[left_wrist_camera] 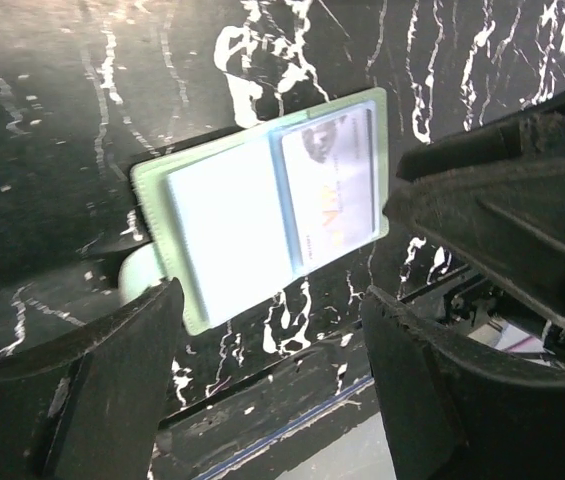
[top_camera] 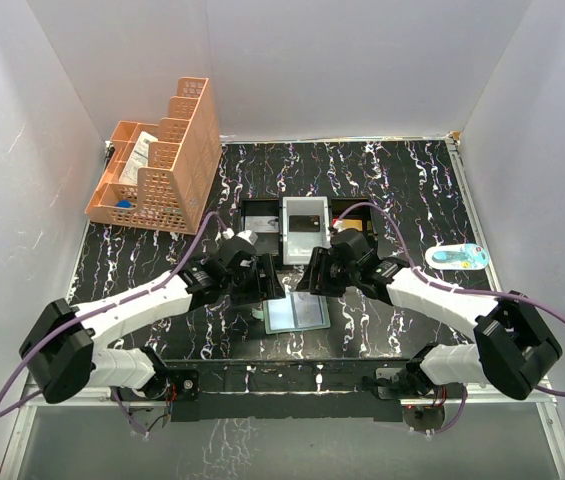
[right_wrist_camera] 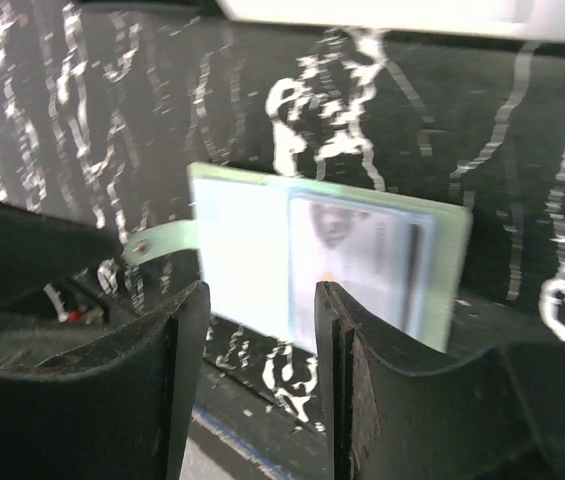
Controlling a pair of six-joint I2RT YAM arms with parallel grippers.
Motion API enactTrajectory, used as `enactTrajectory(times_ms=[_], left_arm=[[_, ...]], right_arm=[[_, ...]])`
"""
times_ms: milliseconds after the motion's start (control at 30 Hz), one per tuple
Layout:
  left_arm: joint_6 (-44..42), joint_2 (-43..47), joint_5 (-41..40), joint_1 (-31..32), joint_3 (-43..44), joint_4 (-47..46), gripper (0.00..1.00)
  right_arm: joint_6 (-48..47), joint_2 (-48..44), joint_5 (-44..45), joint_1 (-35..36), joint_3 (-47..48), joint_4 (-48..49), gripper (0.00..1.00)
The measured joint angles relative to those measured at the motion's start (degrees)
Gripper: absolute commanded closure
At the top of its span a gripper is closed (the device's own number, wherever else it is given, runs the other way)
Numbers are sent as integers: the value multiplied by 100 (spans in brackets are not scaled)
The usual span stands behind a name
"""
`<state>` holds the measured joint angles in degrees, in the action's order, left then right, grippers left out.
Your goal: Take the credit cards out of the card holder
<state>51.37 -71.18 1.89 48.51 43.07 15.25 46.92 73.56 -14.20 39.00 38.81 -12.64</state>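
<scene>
Top external: card holder (top_camera: 297, 313) lies open, long axis left-right; left fingers (left_wrist_camera: 82, 390) and right fingers (right_wrist_camera: 152, 380) gape empty.

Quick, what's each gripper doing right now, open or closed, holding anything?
Left gripper: open, holding nothing.
Right gripper: partly open, holding nothing.
</scene>
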Motion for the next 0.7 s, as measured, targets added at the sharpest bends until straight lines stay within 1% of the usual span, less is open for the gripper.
enactTrajectory(times_ms=[133,267,433,700], left_arm=[[-85,-426,492,0,17,-389,29],[-208,-822,754,0,131,-474,29],[-328,-1029,754,0,223,-442,29],[-428,-1119,649,0,223,-299,31]], right_arm=[[81,-87,570,-70,-50,-352,55],[129,-87,769,-92,-98,-483,48],[87,-81,623,-94,-120,-507,45],[-33,50,330,-94,-120,-457,45]])
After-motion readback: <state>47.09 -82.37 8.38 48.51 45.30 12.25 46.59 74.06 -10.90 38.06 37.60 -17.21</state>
